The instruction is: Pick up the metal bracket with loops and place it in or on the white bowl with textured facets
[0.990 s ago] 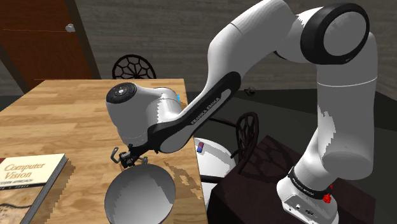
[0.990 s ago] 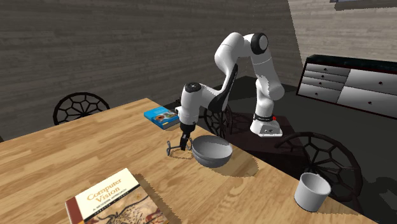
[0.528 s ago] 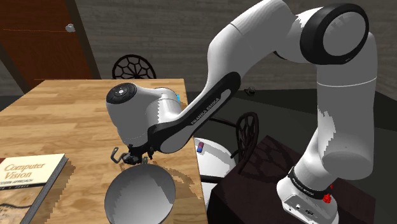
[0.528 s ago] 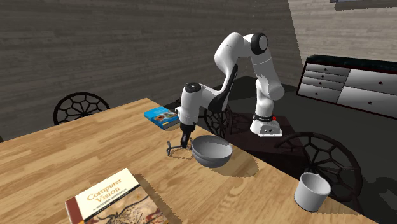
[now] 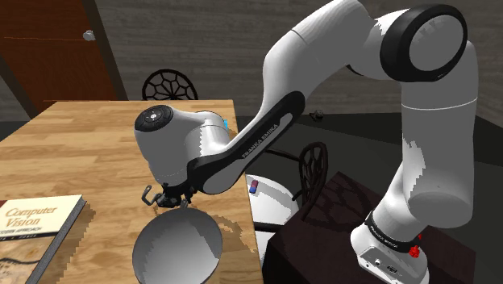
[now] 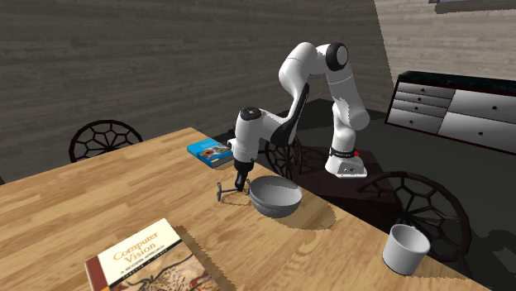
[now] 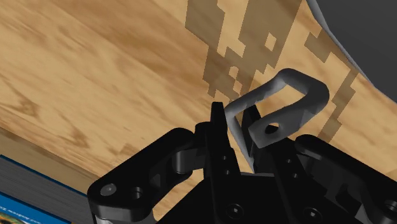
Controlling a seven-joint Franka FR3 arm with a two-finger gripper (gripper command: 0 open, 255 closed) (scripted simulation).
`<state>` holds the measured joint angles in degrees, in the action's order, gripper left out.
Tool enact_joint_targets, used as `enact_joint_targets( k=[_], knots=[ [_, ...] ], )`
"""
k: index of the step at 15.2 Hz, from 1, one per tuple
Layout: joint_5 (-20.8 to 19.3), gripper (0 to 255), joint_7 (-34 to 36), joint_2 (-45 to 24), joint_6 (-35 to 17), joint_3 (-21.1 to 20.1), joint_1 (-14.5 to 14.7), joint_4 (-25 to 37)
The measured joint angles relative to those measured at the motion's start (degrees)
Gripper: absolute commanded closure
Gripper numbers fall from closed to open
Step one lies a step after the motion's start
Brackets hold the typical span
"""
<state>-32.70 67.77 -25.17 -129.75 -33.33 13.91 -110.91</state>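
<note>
Claw state: the claw (image 7: pixel 236 126) is closed on the bracket (image 7: pixel 292 114), its two black fingers pinching the grey strip between them.
Bracket place: at the fingertips, low over the wooden table (image 5: pixel 97 137), outside the bowl (image 5: pixel 173 242).
Bowl place: just beside the claw (image 5: pixel 169 198), on the arm's stand side, with its rim close under the fingers.
Bracket axis: its long axis runs roughly level with the tabletop and sticks out sideways from the claw (image 6: pixel 240 188), with the free end of the bracket (image 6: pixel 222 192) pointing away from the bowl (image 6: pixel 277 198).
Wrist view adds: the bent loop reaching past the fingertips, a flat tab with a round hole by one finger, and a blocky shadow on the table (image 7: pixel 95 63) beyond.
Shoulder view adds: a hooked end of the bracket (image 5: pixel 147 194) poking out from the claw, and the bowl's smooth grey inside.
Second exterior view adds: a blue book (image 6: pixel 211 150) behind the claw, a Computer Vision book (image 6: pixel 149 256) well apart on the far side from the bowl, and a white cup (image 6: pixel 405 248) well beyond the bowl.
Unclear: whether the bracket touches the table.
</note>
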Motion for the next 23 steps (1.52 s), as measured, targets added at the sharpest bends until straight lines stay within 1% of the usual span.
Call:
enact_joint_targets(
  k=[8, 23],
  knots=[
    [3.3, 255, -2.63, 3.56, 3.41, -1.73, -1.27, 0.79],
    [9.11, 255, -7.77, 9.28, 11.84, -4.11, -2.92, 5.34]
  ],
)
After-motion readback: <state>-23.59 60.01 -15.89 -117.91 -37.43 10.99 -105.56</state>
